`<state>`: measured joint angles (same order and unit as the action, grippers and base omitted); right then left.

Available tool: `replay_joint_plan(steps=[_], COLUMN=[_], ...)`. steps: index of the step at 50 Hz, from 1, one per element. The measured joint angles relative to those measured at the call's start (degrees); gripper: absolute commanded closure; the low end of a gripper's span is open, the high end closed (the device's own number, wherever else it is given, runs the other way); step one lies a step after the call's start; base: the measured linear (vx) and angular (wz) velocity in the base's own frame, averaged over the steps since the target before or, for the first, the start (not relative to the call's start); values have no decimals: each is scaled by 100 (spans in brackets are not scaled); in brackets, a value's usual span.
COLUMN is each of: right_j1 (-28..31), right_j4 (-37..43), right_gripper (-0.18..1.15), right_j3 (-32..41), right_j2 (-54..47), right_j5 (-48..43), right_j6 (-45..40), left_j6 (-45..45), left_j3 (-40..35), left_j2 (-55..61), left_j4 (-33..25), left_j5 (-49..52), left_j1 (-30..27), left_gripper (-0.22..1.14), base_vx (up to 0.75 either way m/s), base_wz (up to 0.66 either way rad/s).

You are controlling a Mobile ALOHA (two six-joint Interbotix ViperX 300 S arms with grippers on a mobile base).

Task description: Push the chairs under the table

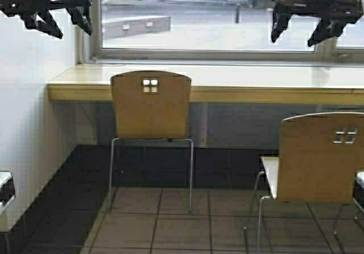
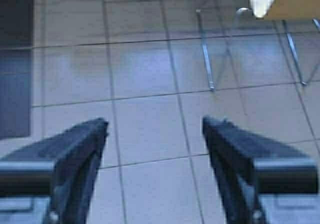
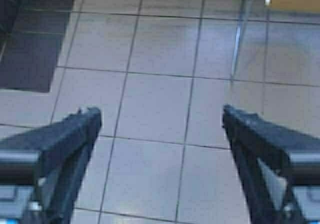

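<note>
Two tan plywood chairs face the long pale yellow table [image 1: 239, 86] under the window. The left chair [image 1: 151, 106] stands close in, its backrest right at the table's front edge. The right chair [image 1: 318, 157] stands well back from the table, nearer to me, with its seat clear of the top. My left gripper [image 1: 57, 15] and right gripper [image 1: 301, 32] hang high at the upper corners, both open and empty. In the left wrist view my left gripper [image 2: 155, 126] looks down at floor tiles and chair legs [image 2: 206, 53]. The right gripper [image 3: 161, 116] sees tiles and one chair leg [image 3: 239, 31].
A white wall [image 1: 34, 129] closes the left side, with a dark tiled base [image 1: 51, 203] along it. A light-coloured edge of something [image 1: 4, 188] juts in at the lower left. Beige floor tiles [image 1: 182, 225] lie between the two chairs.
</note>
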<state>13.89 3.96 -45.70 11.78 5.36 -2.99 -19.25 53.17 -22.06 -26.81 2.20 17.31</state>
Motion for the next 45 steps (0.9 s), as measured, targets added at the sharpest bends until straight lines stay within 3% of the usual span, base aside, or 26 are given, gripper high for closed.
replay_joint_plan(steps=[30, 45], right_j1=[-26, -26], right_j4=[360, 466], right_gripper=[-6, -6], right_j3=[70, 114], right_j2=[-334, -457], right_j5=[158, 308], right_j6=[-9, -9], left_j6=[9, 9], left_j3=[-9, -18], left_j2=[272, 545], left_j4=[-9, -9], left_j5=[18, 88], left_j1=[26, 26], left_gripper=[0, 0], base_vx=[12, 14], base_wz=[-44, -24])
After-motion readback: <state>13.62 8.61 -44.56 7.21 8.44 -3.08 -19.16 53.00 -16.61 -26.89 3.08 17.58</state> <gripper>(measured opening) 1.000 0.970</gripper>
